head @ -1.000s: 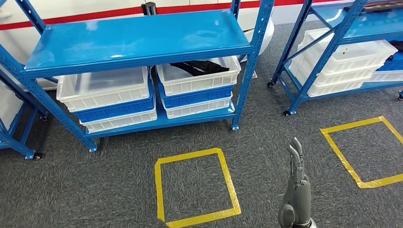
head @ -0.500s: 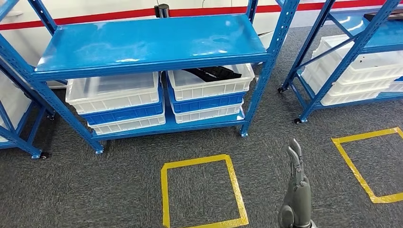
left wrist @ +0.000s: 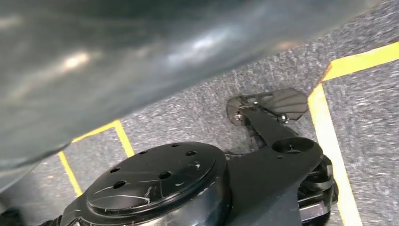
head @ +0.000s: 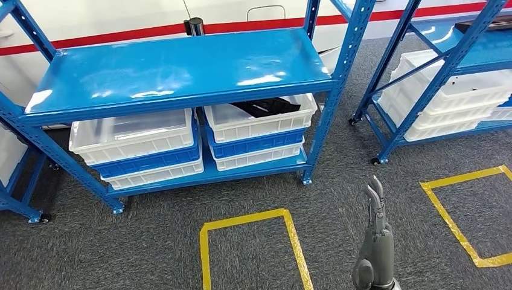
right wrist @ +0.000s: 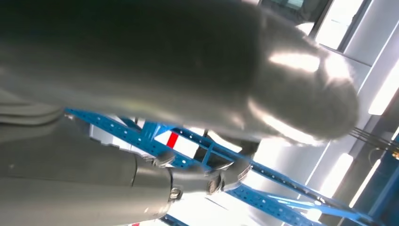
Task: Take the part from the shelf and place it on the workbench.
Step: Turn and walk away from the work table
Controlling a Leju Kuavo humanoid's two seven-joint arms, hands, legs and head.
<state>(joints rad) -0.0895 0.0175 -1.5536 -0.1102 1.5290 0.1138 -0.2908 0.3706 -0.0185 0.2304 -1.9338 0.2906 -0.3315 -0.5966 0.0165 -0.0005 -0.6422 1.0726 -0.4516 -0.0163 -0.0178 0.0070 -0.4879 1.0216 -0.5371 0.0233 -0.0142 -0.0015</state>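
A big blue shelf (head: 181, 66) stands on the grey carpet (head: 121, 248) in front of the robot. Its top board is bare and shiny. Under that board sit two stacks of bins, side by side. The left stack (head: 136, 148) has a white bin on top, a blue one in the middle and a white one at the bottom. The right stack (head: 259, 130) is built the same way. The black part (head: 265, 107) lies in the top white bin of the right stack, tilted, with one end resting on the bin's rim.

A second blue shelf (head: 447, 66) stands off to the right, with more white bins (head: 450, 99) on its low board.

On the carpet there are two squares of yellow tape: one (head: 253, 251) just in front of the big shelf and one (head: 468, 214) farther right.

The right hand (head: 375, 241) is raised low over the carpet between the two squares, well apart from the shelf. Its fingers are fairly straight, close together, pointing forward, and hold nothing.

The left hand (left wrist: 122, 61) is a big grey blur close to its camera, and I cannot tell how its fingers lie.
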